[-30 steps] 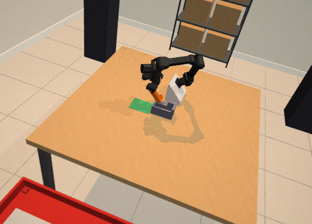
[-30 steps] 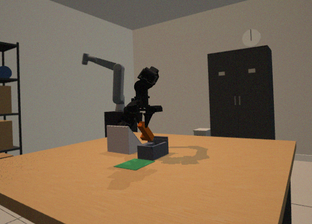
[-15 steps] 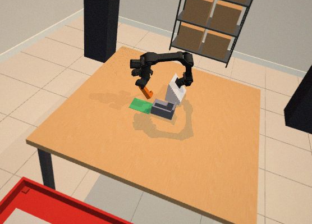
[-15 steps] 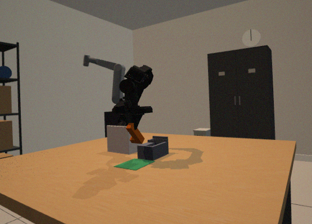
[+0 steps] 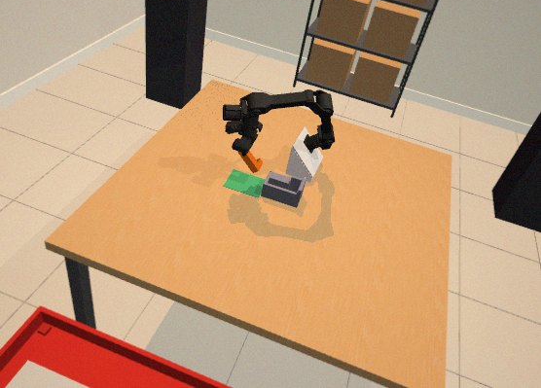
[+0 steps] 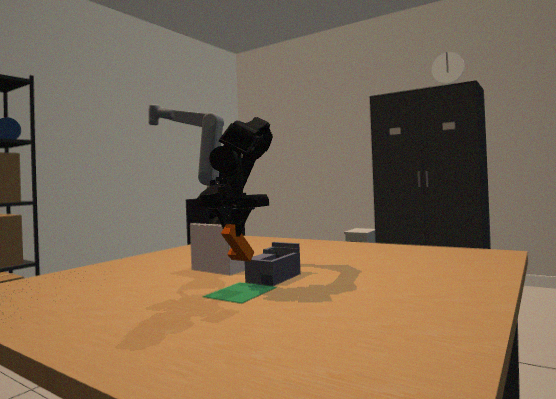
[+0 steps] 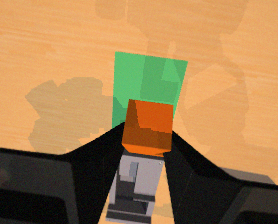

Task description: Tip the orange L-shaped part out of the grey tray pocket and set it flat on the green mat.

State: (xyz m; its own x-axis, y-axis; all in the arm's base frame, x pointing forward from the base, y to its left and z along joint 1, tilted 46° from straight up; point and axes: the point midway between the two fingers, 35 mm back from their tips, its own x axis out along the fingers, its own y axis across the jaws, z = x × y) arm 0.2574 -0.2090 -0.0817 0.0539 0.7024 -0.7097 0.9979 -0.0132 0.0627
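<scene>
"Where's the orange L-shaped part [image 5: 251,161] [image 6: 237,244] [image 7: 148,125]?"

"Tilted in the air, out of the grey tray [image 5: 281,194] [image 6: 274,269] [image 7: 146,172]."

"And the tool [image 5: 244,150] [image 6: 234,227] [image 7: 145,129]?"

"Partly open, its fingers pinching the part's upper end."

"The green mat [image 5: 239,182] [image 6: 241,292] [image 7: 134,75]?"

"Flat on the counter [image 5: 195,256] [image 6: 320,338] [image 7: 60,45], right beside the tray."

"The pale sloped block [image 5: 298,163] [image 6: 212,248]?"

"Near the tray, also on the counter."

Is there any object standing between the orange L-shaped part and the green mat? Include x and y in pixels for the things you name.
Nothing visible stands between them: the end effector [image 5: 244,151] [image 6: 233,230] [image 7: 145,129] holds the orange L-shaped part [image 5: 252,161] [image 6: 239,245] [image 7: 154,118] tilted above the green mat [image 5: 240,181] [image 6: 240,293] [image 7: 131,77]. The grey tray [image 5: 280,194] [image 6: 284,269] [image 7: 148,175] is beside the mat.
</scene>
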